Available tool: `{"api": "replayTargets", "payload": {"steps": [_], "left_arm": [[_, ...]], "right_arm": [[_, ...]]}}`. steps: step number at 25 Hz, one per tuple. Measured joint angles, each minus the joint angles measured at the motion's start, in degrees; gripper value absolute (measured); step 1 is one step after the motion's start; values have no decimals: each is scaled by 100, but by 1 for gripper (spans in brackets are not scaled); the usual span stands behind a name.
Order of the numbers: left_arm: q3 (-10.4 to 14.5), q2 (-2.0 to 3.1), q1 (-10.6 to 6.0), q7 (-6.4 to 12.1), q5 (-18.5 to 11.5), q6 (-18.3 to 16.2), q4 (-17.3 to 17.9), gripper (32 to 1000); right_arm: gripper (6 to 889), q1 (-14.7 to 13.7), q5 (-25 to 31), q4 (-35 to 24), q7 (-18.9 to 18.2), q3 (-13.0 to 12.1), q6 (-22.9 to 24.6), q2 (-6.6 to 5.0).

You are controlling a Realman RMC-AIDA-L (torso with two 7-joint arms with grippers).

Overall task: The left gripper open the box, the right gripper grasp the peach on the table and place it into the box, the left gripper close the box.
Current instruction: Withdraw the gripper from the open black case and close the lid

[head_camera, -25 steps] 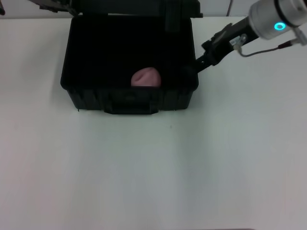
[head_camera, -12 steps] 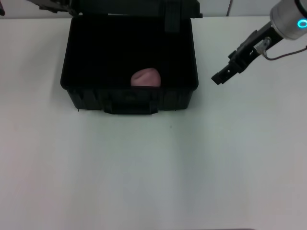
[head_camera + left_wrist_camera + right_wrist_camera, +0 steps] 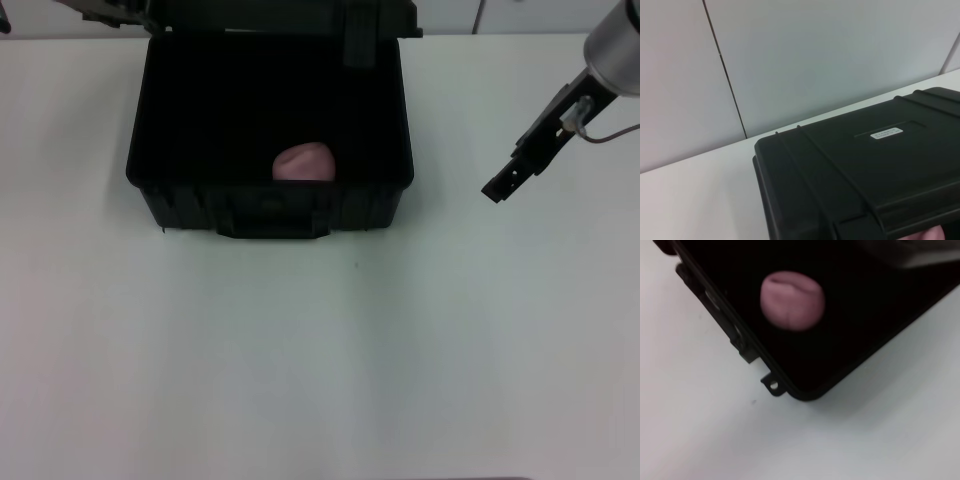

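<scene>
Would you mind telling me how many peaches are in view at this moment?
1. The peach lies inside the open box, near its front wall; the right wrist view shows it too. The table holds no others, though the box's dark interior might hide something.

The box (image 3: 270, 140) sits on the table (image 3: 320, 350) ahead of me, lid up behind it. The peach (image 3: 304, 162) lies inside by the front wall. My right gripper (image 3: 497, 188) hangs right of the box, apart.
</scene>
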Motion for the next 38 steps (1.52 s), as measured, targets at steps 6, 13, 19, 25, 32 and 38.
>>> {"api": "replayTargets", "payload": {"steps": [6,13,19,25,32,38], "left_arm": [[1,0,0,0,0,-4,0,412],[3,0,0,0,0,-8,0,420],[4,0,0,0,0,-10,0,427],[7,0,0,0,-1,-9,0,433],[12,0,-18,27,-1,-31,-15,441],[16,0,-53,79,-1,-117,-62,448]], "right_arm": [[842,13,-32,29,51,-31,77,3],[842,40,-41,29,68,-27,81,3],[842,41,-46,32,68,-4,82,3],[841,40,-48,32,68,3,77,3],[841,43,-47,32,68,3,82,3],[841,43,-47,32,72,3,81,3]]}}
